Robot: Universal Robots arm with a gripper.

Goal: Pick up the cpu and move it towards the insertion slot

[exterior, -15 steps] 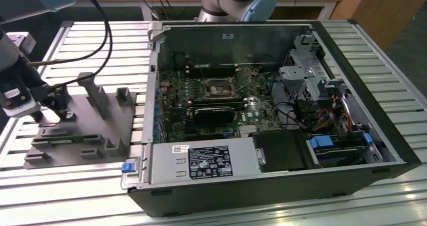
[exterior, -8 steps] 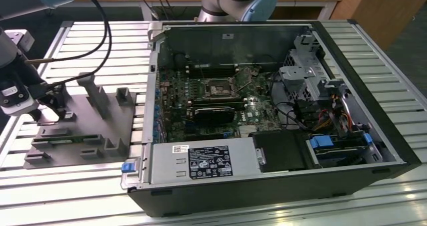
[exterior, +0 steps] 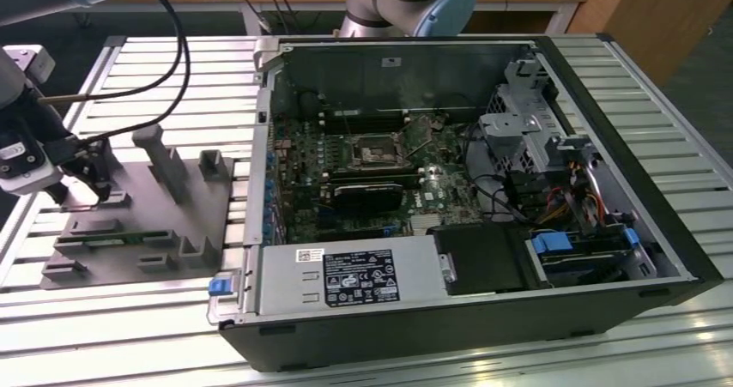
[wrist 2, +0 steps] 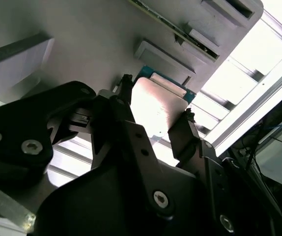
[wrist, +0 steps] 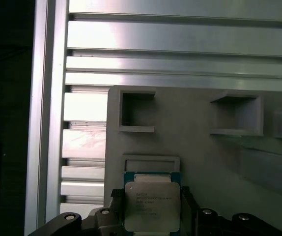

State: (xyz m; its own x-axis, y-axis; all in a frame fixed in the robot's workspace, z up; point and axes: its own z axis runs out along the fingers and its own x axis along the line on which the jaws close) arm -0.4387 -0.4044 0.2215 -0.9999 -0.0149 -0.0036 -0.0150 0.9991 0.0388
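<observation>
- Black fingers of the gripper lie foremost in the second wrist view, with the jaws clamped against two opposite edges of the cpu.
- In that view glare washes out the chip's metal top, and only a thin green edge shows at its far side.
- The first wrist view shows the cpu face-on, silvery on a green border, over the grey fixture. Its near edge and the gripper are cut off by the frame.
- Whether the chip rests on the fixture or hangs just above it cannot be told.
- In the exterior view the gripper stands over the fixture's far corner, at the exterior view's left, and the chip is hard to make out there.
- The insertion slot sits inside the open computer case, well apart from the gripper.
- Both fixture and case stand on the slatted metal table.
</observation>
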